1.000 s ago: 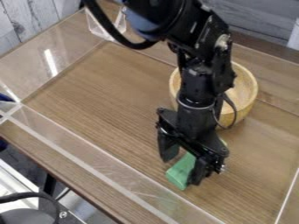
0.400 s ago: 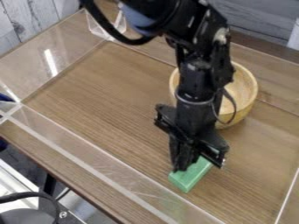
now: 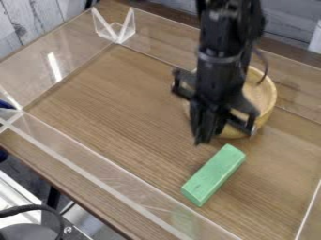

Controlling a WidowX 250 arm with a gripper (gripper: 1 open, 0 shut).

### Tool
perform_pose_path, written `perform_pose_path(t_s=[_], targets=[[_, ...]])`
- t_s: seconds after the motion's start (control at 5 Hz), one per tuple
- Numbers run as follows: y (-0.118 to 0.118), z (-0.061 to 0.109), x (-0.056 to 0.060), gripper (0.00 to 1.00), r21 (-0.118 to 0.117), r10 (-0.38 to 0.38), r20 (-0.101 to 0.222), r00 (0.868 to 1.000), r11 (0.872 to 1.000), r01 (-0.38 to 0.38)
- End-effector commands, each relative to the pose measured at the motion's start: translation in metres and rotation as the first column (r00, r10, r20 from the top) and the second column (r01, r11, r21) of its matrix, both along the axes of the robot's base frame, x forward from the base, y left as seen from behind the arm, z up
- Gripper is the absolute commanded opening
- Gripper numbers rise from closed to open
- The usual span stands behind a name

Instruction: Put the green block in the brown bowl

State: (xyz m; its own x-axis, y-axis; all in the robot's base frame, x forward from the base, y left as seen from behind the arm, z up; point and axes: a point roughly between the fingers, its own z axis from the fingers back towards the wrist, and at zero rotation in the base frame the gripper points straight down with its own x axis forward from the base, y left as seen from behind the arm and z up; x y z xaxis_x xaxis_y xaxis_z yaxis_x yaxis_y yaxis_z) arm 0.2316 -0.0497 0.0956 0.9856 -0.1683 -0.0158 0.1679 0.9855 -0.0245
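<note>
Your gripper (image 3: 205,138) hangs with its jaws closed on nothing — the green block (image 3: 213,174) lies flat on the table (ungrasped), beside the brown bowl (image 3: 260,105)

My gripper (image 3: 205,134) hangs pointing down, jaws pressed together with nothing between them, above the wooden table (image 3: 113,103). The green block (image 3: 213,173) lies flat just below it. The brown bowl (image 3: 260,101) sits behind my arm.

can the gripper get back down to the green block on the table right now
Probably yes. The gripper, shut and empty, hangs just above and behind the green block, which lies flat on the table with nothing between them.
</note>
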Motion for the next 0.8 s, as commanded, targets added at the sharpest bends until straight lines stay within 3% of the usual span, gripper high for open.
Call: perform_pose_path(t_s=[0.0, 0.6], targets=[[-0.001, -0.002, 0.002, 1.0, -0.015, -0.005, 0.051, 0.999, 1.0, 0.006], [-0.005, -0.039, -0.003, 1.0, -0.026, -0.018, 0.015, 1.0, 0.999, 0.019]])
